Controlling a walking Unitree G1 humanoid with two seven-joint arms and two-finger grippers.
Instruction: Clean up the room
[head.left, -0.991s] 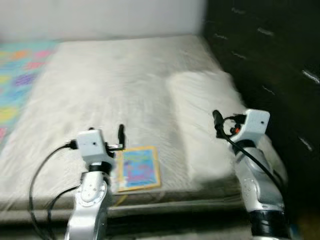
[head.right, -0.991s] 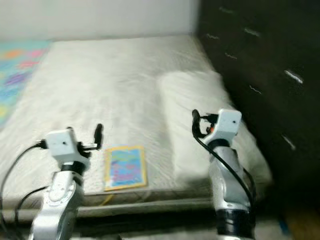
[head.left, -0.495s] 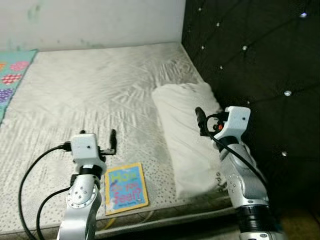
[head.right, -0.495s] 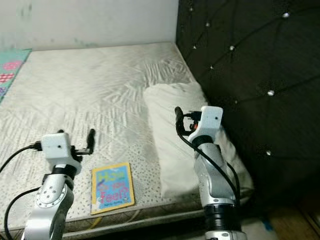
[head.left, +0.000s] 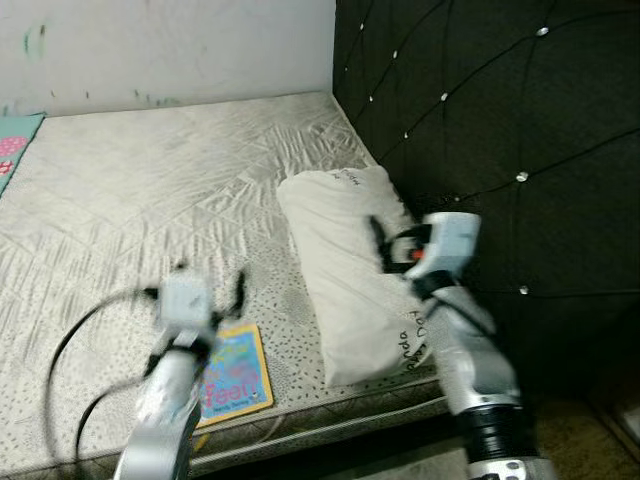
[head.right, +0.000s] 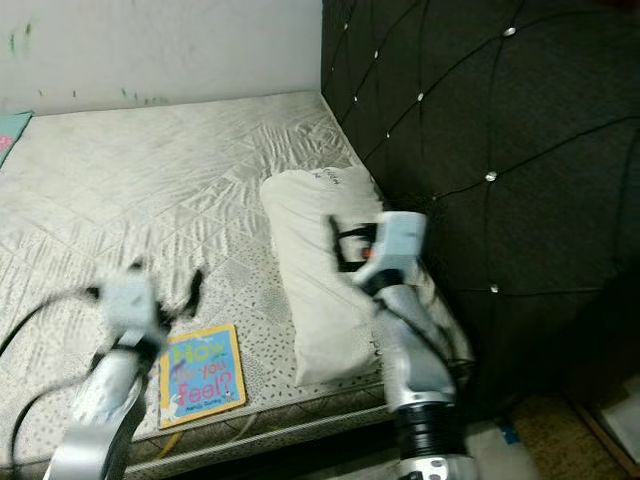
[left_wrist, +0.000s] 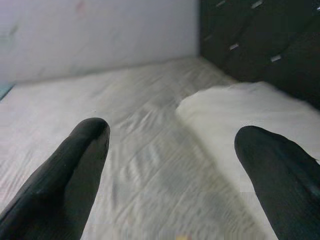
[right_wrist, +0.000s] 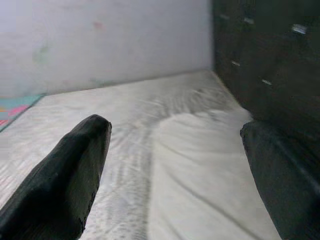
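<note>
A colourful children's book (head.left: 233, 368) lies flat near the front edge of the bare mattress (head.left: 150, 190). A white pillow (head.left: 340, 260) lies along the mattress's right side, against the black tufted headboard (head.left: 480, 120). My left gripper (head.left: 212, 283), blurred, hovers well above and behind the book, open and empty. My right gripper (head.left: 380, 240) is raised over the pillow's right part, also open with nothing in it. In the left wrist view the fingers (left_wrist: 75, 170) stand wide apart over mattress and pillow (left_wrist: 250, 110). In the right wrist view the pillow (right_wrist: 200, 150) lies ahead.
A pale wall (head.left: 150, 50) runs behind the bed. A patterned mat's corner (head.left: 12, 140) shows at the far left. Floor (head.left: 600, 440) appears at the lower right beside the bed. A cable (head.left: 80, 350) loops from my left arm.
The camera has swung right, so more headboard and less of the mat shows. Both arms keep about the same raised pose and look blurred. Book and pillow have not moved on the mattress.
</note>
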